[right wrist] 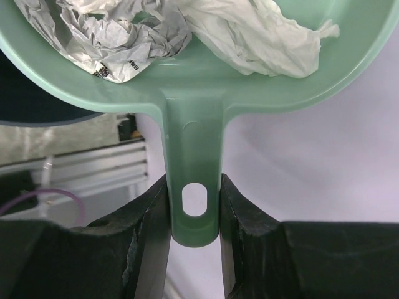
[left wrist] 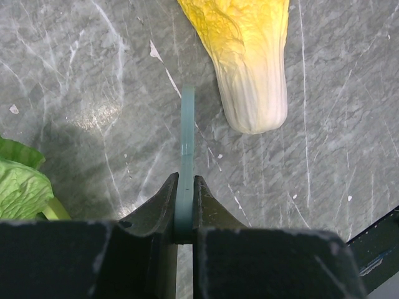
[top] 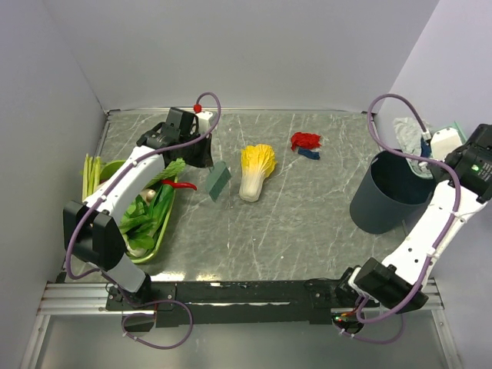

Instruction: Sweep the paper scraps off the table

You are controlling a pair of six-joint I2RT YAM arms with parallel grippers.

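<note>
Overhead, red paper scraps [top: 306, 141] on table [top: 307, 231]; wrist views show left gripper [left wrist: 185, 187] pinching scraper [left wrist: 187, 124], right gripper [right wrist: 194, 208] clamping dustpan [right wrist: 193, 137].

The top camera overlooks the whole desk [top: 307, 231] from behind. Wrist cameras look closely forward; the left, facing down, shares the cabbage [top: 256, 171] with the top view.

The left hand [left wrist: 185, 185] pinches a thin pale-green blade [left wrist: 187, 124] (seen edge-on) over the marbled surface [left wrist: 81, 81]; a napa cabbage [left wrist: 249, 56] lies just beside it, green leaves [left wrist: 19, 184] at left.
</note>
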